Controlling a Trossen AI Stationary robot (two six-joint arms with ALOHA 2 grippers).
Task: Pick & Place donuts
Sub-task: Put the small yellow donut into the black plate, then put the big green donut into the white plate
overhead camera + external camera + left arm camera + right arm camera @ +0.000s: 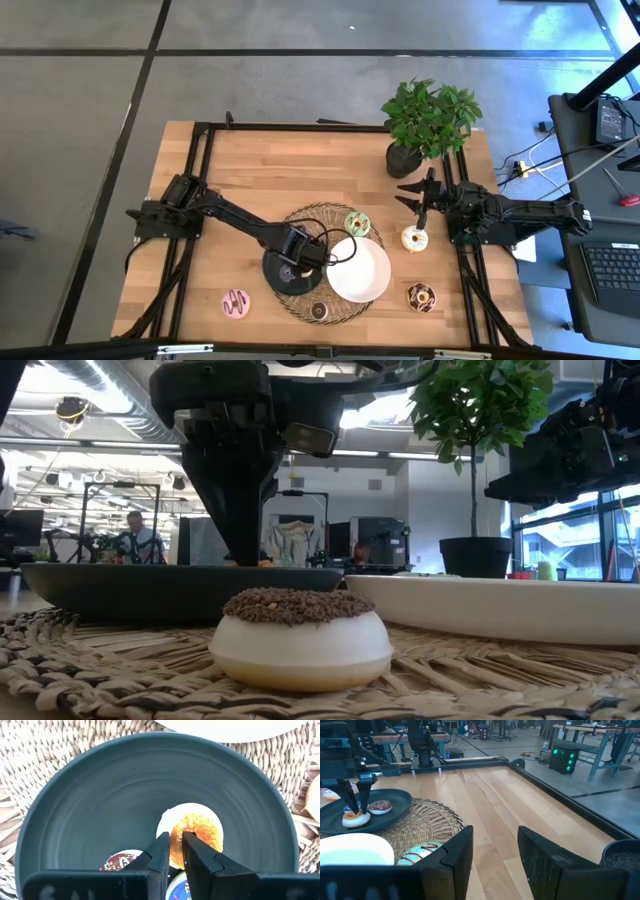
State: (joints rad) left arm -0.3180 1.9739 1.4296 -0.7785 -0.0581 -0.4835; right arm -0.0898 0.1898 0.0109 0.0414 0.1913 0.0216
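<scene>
Left tool [176, 851]: pinching the orange sugar-crusted donut [196, 834] inside the glossy black plate [100, 805].
Right tool [495, 851]: spread, beside the plate's woven mat [300, 222].

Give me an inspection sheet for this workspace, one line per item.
Surface: wooden table, woven mat at its centre.
Job's things: orange donut and two sprinkled donuts in the black plate; green donut, chocolate donut on the mat; cream donut, brown donut, pink donut on bare wood.
Clutter: empty white plate, potted plant.
Grippers: left end effector shut on the orange donut; right end effector open, above the table near the plant.
Cables: some beside the table.
Surroundings: side desk with keyboard; a person far behind.
</scene>
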